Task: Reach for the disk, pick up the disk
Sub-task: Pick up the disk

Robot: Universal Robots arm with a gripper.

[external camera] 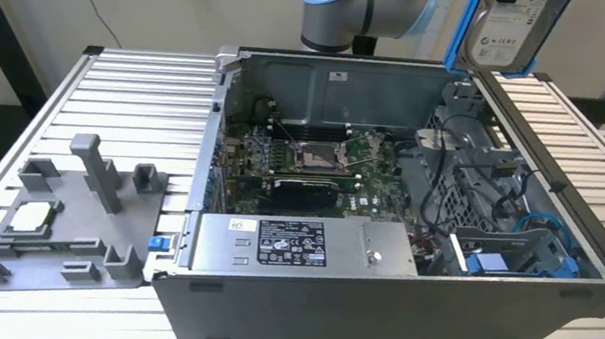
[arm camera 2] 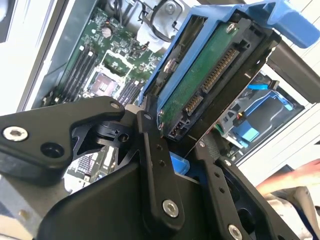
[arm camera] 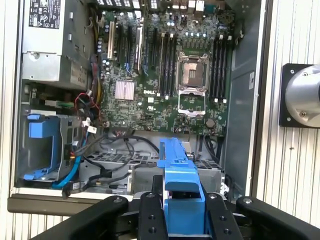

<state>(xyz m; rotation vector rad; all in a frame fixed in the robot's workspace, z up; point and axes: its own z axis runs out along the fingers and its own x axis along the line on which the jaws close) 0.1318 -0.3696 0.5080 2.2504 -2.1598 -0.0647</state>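
The gripper (arm camera 2: 175,150) has its black jaws closed on the disk (external camera: 511,27), a hard drive in a blue frame, held high above the open computer case (external camera: 558,310). Inside the case sit a green motherboard (arm camera: 170,85), a power supply (external camera: 294,245) and a blue drive bracket (arm camera: 42,127).

The arm (external camera: 353,10) stands raised above the far edge of the worktop (external camera: 132,84), its grey-and-blue joint showing at the top of the exterior view, held high above the surface. The end effector (arm camera 2: 172,135) is closed on the disk (arm camera 2: 210,75) — in the second wrist view its black fingers (arm camera 2: 152,150) press against the lower end of the drive, one on each side. In the first wrist view the same black fingers (arm camera: 150,220) flank the disk's blue frame — clamped from both sides, the disk lifted well clear of the worktop.
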